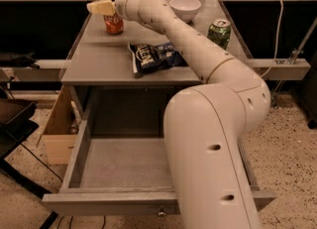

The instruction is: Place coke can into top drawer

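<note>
The coke can (114, 24), red with a silver top, stands upright at the far left of the grey cabinet top (94, 64). My gripper (102, 7) sits right at the can's top, slightly to its left, and hides part of the rim. My arm (198, 59) reaches across the counter from the lower right. The top drawer (119, 166) is pulled wide open below the counter and nothing lies in it. Its front panel (99, 204) with the small knob (159, 213) is nearest the camera.
A dark blue chip bag (156, 57) lies mid-counter. A green can (219, 32) stands at the right and a white bowl (185, 7) at the back. A cardboard box (57, 131) sits left of the drawer. My arm covers the drawer's right side.
</note>
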